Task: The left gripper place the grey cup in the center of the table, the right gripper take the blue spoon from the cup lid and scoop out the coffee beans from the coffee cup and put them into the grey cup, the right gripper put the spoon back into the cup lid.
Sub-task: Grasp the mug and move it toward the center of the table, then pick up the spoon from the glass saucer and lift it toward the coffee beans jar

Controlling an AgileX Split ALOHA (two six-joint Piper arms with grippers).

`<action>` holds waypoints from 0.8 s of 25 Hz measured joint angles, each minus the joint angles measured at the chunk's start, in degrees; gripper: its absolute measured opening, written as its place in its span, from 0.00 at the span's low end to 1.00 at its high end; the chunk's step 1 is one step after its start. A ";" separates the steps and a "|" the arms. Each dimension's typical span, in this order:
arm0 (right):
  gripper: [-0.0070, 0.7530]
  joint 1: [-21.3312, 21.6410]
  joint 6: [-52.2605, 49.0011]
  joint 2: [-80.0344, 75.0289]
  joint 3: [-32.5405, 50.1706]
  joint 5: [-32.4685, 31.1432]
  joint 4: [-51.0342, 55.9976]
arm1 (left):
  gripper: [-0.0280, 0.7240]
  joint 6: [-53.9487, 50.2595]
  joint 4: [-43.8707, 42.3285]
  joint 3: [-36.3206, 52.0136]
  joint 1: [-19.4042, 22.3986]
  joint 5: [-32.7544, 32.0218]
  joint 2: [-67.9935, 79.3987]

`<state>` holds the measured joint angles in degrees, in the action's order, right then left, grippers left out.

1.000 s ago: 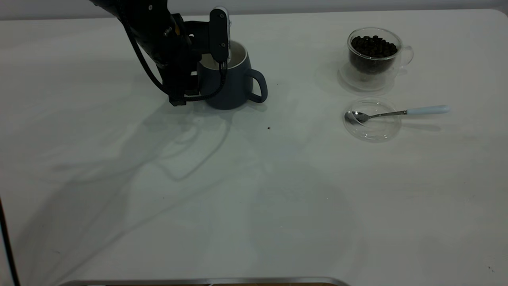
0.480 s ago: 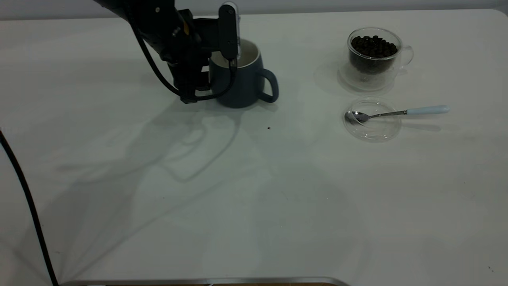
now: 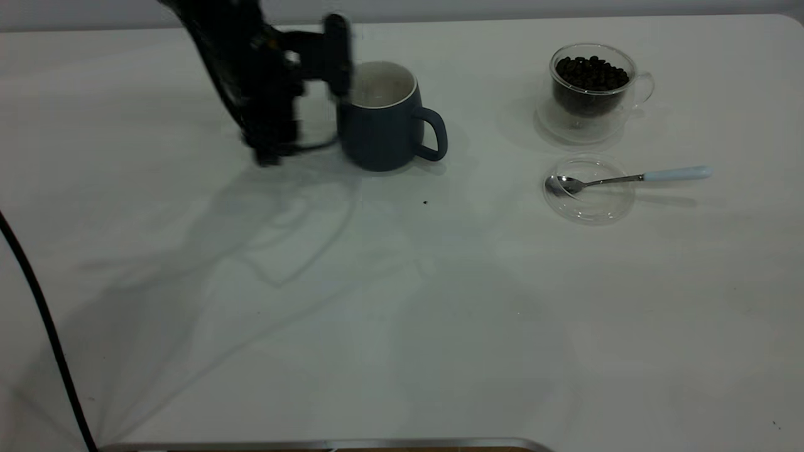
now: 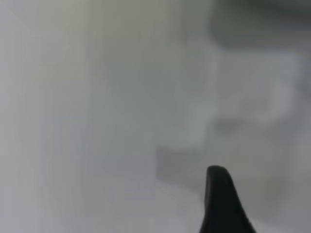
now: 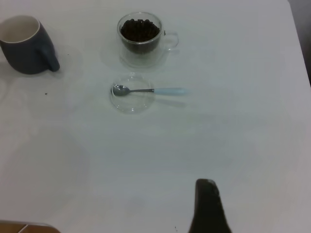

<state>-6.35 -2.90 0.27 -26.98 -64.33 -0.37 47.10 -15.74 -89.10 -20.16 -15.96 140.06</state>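
Nearest to us in the exterior view lies a broad bare stretch of the worktop (image 3: 402, 326), crossed only by arm shadows and a few dark specks. Beyond it, toward the right, we find the cup lid (image 3: 588, 189) lying flat, with the bowl of the blue spoon (image 3: 628, 178) resting inside it and the pale handle projecting past the rim; the spoon is untouched. Just behind the lid stands the coffee cup (image 3: 593, 88), its coffee beans (image 3: 590, 73) heaped near the brim, so we judge that no scooping has begun. Toward the middle and far back stands the grey cup (image 3: 384, 119), upright on the worktop, handle toward the coffee cup, its pale interior empty. The left gripper (image 3: 295, 69) is blurred just beside the cup, apart from it as far as we can judge; whether its jaws stand apart or together we cannot tell. The right gripper (image 5: 208, 206) hangs high above the near worktop, well apart from the spoon, only one finger showing, so its jaws cannot be read either. The cup placement appears done; spoon pickup, scooping, pouring and returning all remain.
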 joint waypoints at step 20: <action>0.75 0.00 0.00 0.04 0.00 0.00 0.00 | 0.71 -34.69 0.64 0.00 5.06 -45.55 -50.38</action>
<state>-6.35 -2.90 0.31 -26.98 -64.33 -0.37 12.41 -15.10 -89.10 -15.10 -61.51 89.67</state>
